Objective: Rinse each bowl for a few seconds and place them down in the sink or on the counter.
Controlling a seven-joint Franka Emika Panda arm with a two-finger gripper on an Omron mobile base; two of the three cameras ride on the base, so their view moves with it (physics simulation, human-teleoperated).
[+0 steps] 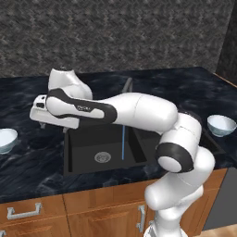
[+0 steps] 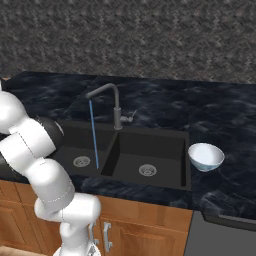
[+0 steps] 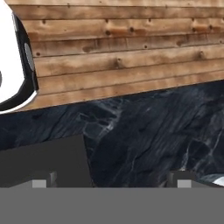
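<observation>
Nearest to you in the left base view is the arm (image 1: 139, 111). It reaches from the lower right across the sink (image 1: 83, 159) toward the left, and its far end hangs above the counter (image 1: 37, 162), just beside the sink's left edge. I judge it is placed so because the left bowl (image 1: 7, 139) sits on the counter on that side, near the picture's edge, and must be fetched first. The right bowl (image 1: 221, 125) stands on the counter on the other side of the sink, well apart from the arm's end. A thin water stream (image 1: 123, 143) falls into the left basin, so the rinsing place is ready.

In the right base view the faucet (image 2: 107, 95) bends over the left basin and the stream lands near its drain. The right bowl stands upright on the counter, just beside the sink's right rim. Neither bowl is in the sink, so I think no rinsing is done yet.

In the hand view the gripper (image 3: 111, 183) looks down on the marble counter, with the sink's corner at the lower left and wooden planks (image 3: 122, 57) above. Its two tips stand as wide apart as they go, and nothing is between them. A pale sliver at the lower right corner may be a bowl's rim; you cannot be sure.
</observation>
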